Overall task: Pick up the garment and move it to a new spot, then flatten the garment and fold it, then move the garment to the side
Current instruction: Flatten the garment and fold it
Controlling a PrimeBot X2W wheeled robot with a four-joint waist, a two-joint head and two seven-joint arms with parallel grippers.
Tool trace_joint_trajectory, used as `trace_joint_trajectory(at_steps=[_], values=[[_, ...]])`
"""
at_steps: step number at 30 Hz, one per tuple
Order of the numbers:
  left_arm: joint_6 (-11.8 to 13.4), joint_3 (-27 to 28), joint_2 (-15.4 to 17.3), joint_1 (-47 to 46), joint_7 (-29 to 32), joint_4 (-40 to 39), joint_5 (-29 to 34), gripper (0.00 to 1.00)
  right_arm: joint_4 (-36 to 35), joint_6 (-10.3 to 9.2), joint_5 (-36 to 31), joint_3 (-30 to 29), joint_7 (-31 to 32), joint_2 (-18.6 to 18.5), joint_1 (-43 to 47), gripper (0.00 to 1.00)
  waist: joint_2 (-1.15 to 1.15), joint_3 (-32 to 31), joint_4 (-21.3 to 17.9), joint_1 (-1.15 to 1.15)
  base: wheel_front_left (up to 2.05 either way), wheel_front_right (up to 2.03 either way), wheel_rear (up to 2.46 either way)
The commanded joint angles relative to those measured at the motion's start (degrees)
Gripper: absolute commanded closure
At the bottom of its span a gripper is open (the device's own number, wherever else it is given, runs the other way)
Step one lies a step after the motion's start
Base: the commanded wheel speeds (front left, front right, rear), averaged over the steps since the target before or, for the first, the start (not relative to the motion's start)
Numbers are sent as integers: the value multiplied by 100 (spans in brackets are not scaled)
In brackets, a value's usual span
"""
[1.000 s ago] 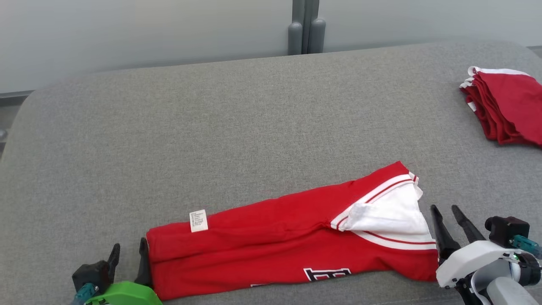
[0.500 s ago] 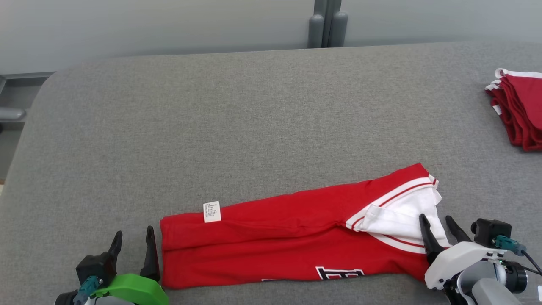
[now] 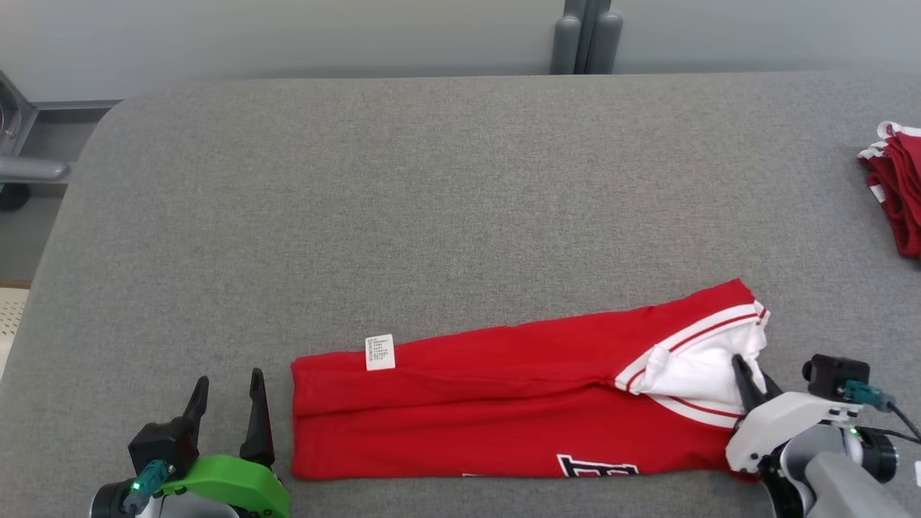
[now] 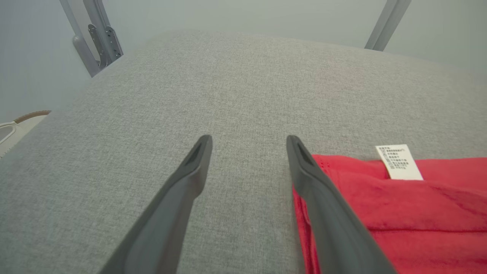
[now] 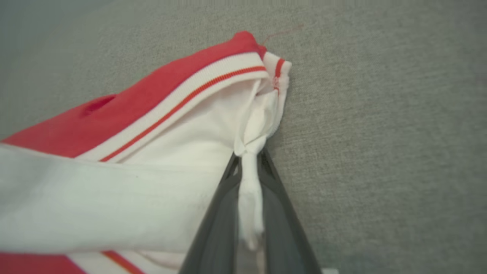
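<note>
A: Where is there room to pass?
B: The bare grey surface (image 3: 460, 180) runs across the upper and middle of the head view, from the left edge almost to the right.
A: And what blocks the way?
B: The garment (image 3: 504, 410) lies along the lower middle. A stack of red cloth (image 3: 899, 194) sits at the right edge, well apart from it. Grey posts (image 3: 586, 36) stand beyond the top edge, and a metal frame (image 3: 29, 169) at upper left.
A: Lower left?
B: A narrow strip between the left gripper (image 3: 228, 378) and the garment's end.

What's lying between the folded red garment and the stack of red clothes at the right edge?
Nothing. The head view shows that stretch of the grey padded surface bare, from the garment to the stack.
</note>
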Motion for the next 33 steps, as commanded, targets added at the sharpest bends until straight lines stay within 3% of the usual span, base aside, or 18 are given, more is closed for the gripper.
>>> trace_joint_trajectory(at_steps=[1, 8, 11, 15, 25, 29, 33], values=[[21, -25, 11, -8, 2, -47, -41, 0, 202, -72, -12, -166, 47, -267, -2, 100, 0, 0, -41, 0, 0, 0, 0], [35, -186, 15, -28, 2, -108, -88, 0, -258, -30, -413, -1016, -7, -593, -271, 100, 0, -2, -174, 0, 0, 0, 0], [45, -241, 14, -16, 2, -105, -120, 0, -741, -29, -596, -1066, -9, -502, -213, 100, 0, -30, -229, 0, 0, 0, 0], [47, -275, 14, 38, 2, -80, -141, 0, -1401, -26, -669, -589, -9, -333, -66, 100, 0, -83, -301, 0, 0, 0, 0], [33, -559, 13, 38, 2, -12, -218, 0, -3161, -26, -223, 2090, 463, -172, 174, 100, 0, -226, -203, 0, 0, 0, 0], [38, -707, 14, 40, 2, 6, -327, 0, -3392, -26, -63, 2892, 734, -1, 2, 100, 0, -217, 45, 0, 0, 0, 0], [65, -814, 14, 49, 2, 23, -396, 0, -3138, -26, -27, 3427, 838, 204, -232, 100, 0, -177, 334, 0, 0, 0, 0]])
